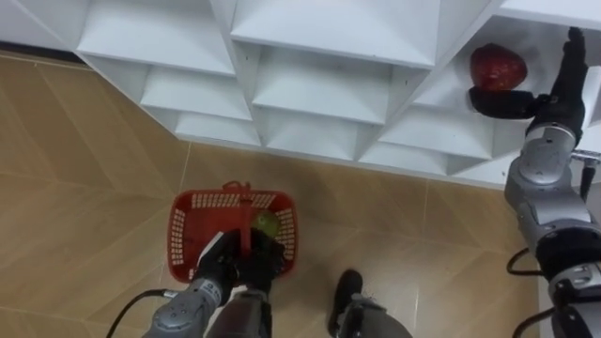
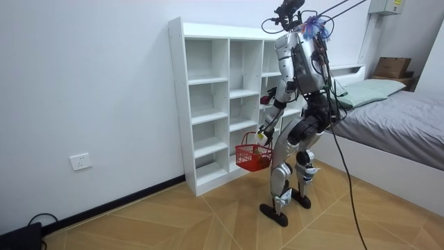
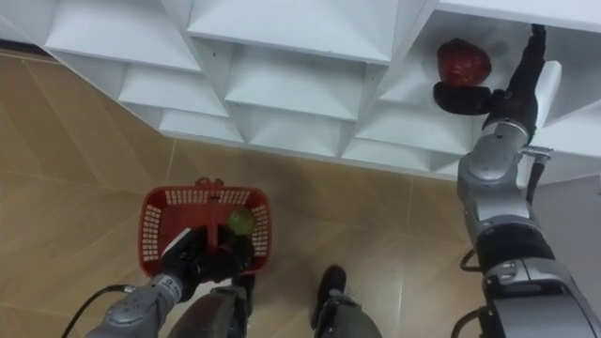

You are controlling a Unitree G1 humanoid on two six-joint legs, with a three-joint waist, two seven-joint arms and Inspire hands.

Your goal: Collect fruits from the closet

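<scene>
Over the wood-patterned floor (image 1: 84, 169) hangs a red plastic mesh basket (image 1: 202, 230). The left hand (image 1: 239, 261) holds it with dark fingers curled round its red handle. A small round yellow-green fruit (image 1: 267, 223) lies inside, in the right half near the handle. Ahead stands the white closet (image 1: 319, 38), a unit of open square compartments, and the robot stands close before it. In a compartment at the closet's right edge sits a glossy dark-red fruit (image 1: 498, 68), rounded and smooth, with a bright highlight on its skin. The right hand (image 1: 512, 101) reaches into that compartment, its fingers stretched out straight to the right of the fruit and its thumb apart just below it, not closed on it.
</scene>
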